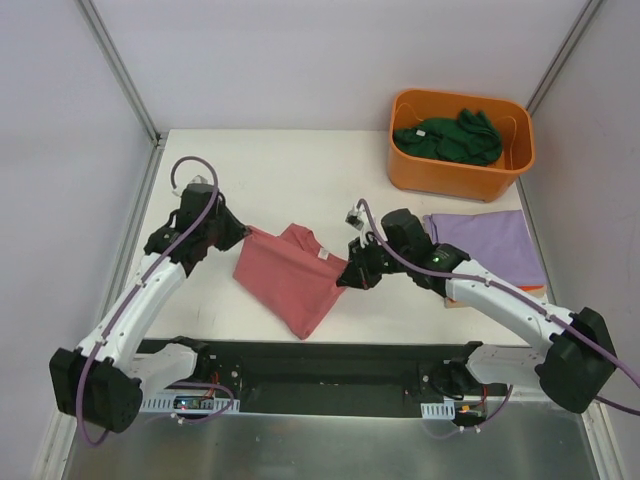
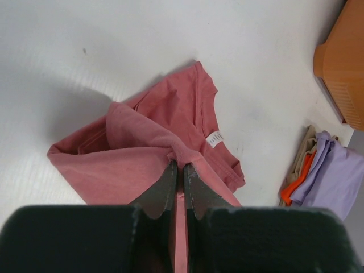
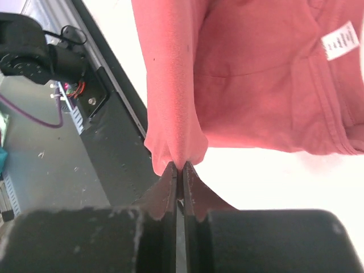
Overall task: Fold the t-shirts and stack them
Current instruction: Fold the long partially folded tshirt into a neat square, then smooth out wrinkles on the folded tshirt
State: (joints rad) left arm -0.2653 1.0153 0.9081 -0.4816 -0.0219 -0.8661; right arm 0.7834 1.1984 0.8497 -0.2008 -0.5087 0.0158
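Observation:
The dusty red-pink t-shirt (image 1: 290, 275) hangs stretched between my two grippers over the middle of the table, its lower point near the front edge. My left gripper (image 1: 240, 235) is shut on its left edge; the pinched cloth (image 2: 181, 162) shows in the left wrist view. My right gripper (image 1: 345, 277) is shut on its right edge, seen in the right wrist view (image 3: 179, 165). A folded lavender-purple tee (image 1: 488, 245) lies at the right on an orange one (image 2: 296, 181). A dark green tee (image 1: 448, 138) lies in the tub.
The rigid orange plastic tub (image 1: 460, 175) stands at the back right corner. A black rail (image 1: 330, 365) with the arm bases runs along the table's front edge. Walls with metal posts close in the left, back and right sides.

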